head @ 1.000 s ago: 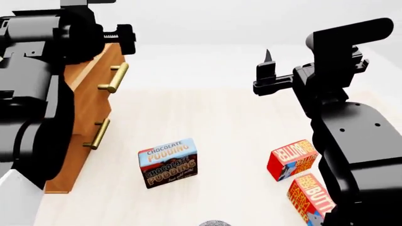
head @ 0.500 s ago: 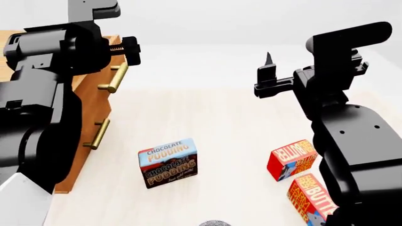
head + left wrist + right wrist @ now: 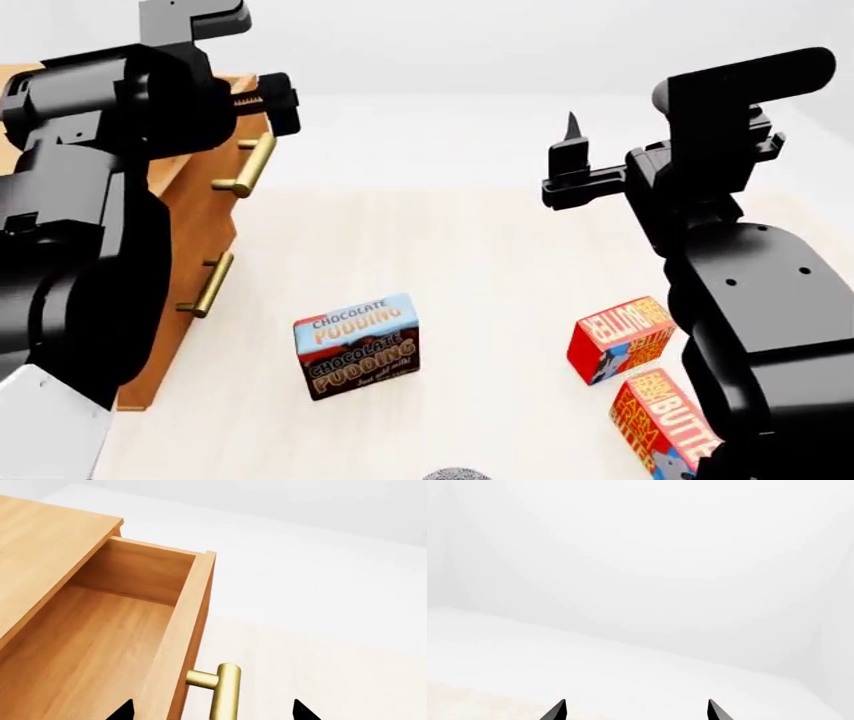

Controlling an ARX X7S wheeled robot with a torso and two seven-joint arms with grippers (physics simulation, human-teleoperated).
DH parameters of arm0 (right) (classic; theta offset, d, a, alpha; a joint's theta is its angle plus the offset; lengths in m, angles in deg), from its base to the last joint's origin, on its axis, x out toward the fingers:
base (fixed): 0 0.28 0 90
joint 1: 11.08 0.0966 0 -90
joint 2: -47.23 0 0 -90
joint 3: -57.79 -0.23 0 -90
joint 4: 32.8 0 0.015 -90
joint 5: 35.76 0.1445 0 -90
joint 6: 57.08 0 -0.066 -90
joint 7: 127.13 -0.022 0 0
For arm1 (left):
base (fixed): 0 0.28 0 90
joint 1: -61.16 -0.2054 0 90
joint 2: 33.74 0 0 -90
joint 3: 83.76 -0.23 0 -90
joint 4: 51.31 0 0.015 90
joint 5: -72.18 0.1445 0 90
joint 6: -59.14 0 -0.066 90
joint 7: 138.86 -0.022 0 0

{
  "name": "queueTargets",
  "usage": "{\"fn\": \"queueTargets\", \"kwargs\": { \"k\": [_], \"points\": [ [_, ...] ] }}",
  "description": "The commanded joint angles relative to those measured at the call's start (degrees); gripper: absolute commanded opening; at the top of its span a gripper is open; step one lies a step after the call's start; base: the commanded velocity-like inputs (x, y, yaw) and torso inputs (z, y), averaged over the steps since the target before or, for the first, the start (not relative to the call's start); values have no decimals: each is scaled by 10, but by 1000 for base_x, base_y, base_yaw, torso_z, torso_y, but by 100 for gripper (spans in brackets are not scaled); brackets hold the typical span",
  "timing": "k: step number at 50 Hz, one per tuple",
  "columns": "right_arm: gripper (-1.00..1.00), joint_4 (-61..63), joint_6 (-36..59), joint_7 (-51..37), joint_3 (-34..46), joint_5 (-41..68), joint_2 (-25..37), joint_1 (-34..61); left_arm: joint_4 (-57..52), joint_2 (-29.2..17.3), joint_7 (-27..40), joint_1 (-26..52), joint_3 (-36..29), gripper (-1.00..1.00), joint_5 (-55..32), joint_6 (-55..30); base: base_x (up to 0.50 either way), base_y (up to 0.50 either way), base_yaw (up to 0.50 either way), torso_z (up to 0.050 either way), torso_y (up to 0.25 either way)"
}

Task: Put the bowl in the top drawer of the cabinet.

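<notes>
Speckled grey-white, the bowl (image 3: 457,473) shows only as a sliver of rounded rim at 6 o'clock in the head view, at the near edge of the pale surface (image 3: 481,260), well apart from both arms. The top drawer (image 3: 100,645) stands pulled out from the cabinet (image 3: 200,215) at 9 o'clock, its smooth light-wood floor bare and its cylindrical brass handle (image 3: 223,692) between the tips of the left end effector (image 3: 212,711), which is spread wide and grips nothing. The right end effector (image 3: 636,710), at 2 o'clock in the head view, is likewise parted and empty, facing blank white.

With the drawer already open, the step in hand looks like pulling it further open by its front with the left arm. A good approach to the bowl afterwards would lower one arm toward 6 o'clock, pinch the thin rim rather than the curved wall, and keep clear of the glossy cardboard pudding box (image 3: 356,345) at centre and the two red butter boxes (image 3: 622,338) at 4 o'clock.
</notes>
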Motion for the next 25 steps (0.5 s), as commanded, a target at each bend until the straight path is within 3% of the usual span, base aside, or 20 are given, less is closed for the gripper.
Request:
{"fn": "queueTargets", "kwargs": {
  "k": [1, 25],
  "points": [
    [100, 3, 2, 0, -2, 4, 4, -1, 11, 6, -10, -14, 50, 100, -11, -10, 0, 0, 0, 0, 0],
    [100, 3, -1, -2, -9, 12, 7, -6, 11, 39, -8, -35, 71, 100, 2, -6, 0, 0, 0, 0, 0]
  ]
}}
